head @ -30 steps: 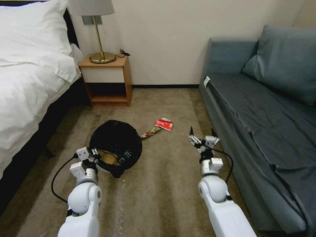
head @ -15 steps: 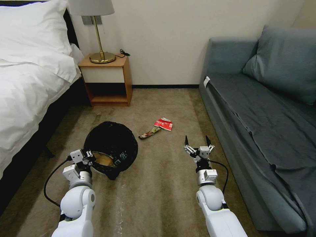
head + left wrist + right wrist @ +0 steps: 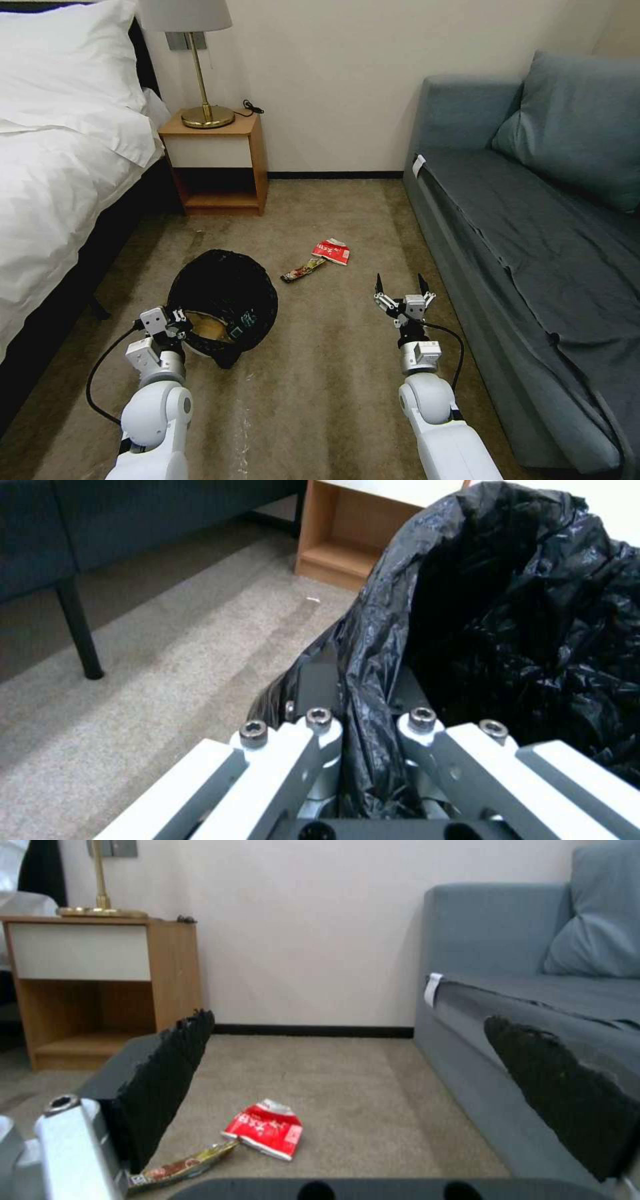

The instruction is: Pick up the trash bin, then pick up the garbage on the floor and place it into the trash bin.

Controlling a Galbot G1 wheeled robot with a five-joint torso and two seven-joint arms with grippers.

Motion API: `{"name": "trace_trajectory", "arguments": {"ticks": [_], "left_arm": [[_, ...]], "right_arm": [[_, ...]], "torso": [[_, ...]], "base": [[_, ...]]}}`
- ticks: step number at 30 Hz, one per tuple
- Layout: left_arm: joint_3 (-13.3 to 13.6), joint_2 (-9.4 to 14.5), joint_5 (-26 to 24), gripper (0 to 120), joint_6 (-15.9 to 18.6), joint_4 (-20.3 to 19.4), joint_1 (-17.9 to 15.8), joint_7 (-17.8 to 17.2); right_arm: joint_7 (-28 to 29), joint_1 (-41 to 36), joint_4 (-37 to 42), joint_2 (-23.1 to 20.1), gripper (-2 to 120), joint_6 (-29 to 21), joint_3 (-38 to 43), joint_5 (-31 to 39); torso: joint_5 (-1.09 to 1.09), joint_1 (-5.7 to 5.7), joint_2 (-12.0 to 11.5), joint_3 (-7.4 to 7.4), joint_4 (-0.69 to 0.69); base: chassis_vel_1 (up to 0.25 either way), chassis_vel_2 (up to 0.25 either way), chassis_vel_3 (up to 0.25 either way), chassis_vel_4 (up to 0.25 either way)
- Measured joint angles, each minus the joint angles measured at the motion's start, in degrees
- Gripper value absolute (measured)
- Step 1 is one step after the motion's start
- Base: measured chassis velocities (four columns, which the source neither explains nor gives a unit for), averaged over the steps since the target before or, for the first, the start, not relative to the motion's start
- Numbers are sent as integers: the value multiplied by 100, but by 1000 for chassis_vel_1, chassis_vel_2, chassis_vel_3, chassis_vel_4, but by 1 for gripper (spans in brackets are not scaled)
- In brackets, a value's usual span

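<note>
The trash bin [image 3: 223, 300], lined with a crinkled black bag, is tilted with its mouth toward me. My left gripper [image 3: 179, 325] is shut on its near rim. The left wrist view shows the fingers [image 3: 319, 680] clamping the bag-covered rim of the bin [image 3: 520, 630]. A brown paper bag [image 3: 209, 327] and a green-labelled piece [image 3: 248, 318] lie inside. On the carpet beyond lie the garbage pieces: a red-and-white packet [image 3: 331, 251] [image 3: 263, 1129] and a dark snack wrapper [image 3: 303, 269] [image 3: 180, 1165]. My right gripper [image 3: 402, 288] [image 3: 363, 1080] is open, short of the packet and to its right.
A bed [image 3: 60, 173] runs along the left. A wooden nightstand [image 3: 217, 163] with a brass lamp [image 3: 203, 100] stands at the back wall. A blue-grey sofa [image 3: 533, 240] fills the right side. Bare carpet [image 3: 320, 373] lies between them.
The left arm has drawn the bin back toward me and to the left. The right gripper has pulled back and left, still open. The litter on the floor has not moved.
</note>
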Motion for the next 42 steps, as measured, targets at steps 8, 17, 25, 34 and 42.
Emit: {"name": "trace_trajectory", "arguments": {"ticks": [8,17,25,34,42], "left_arm": [[6,-26,48,4,-44,33,44,-8],[5,-26,56,4,-46,51,18,-29],[-76,-26,56,4,-46,65,16,-48],[-130,-26,50,4,-52,66,40,-69],[-125,-38,60,4,-63,58,71,-72]], "right_arm": [[-64,-5,-36,-3,100,2,11,6],[-98,-13,-112,-4,100,50,20,0],[-142,6,-167,-11,100,71,5,4],[-198,3,-182,-1,100,112,-12,-3],[-205,-27,-168,-17,100,127,-16,3]], "torso": [[0,0,0,1,0],[0,0,0,1,0],[0,0,0,1,0],[0,0,0,1,0],[0,0,0,1,0]], "base": [[-101,106,107,-98],[-91,90,92,-96],[-69,83,77,-73],[-114,103,103,-110],[-114,123,113,-116]]}}
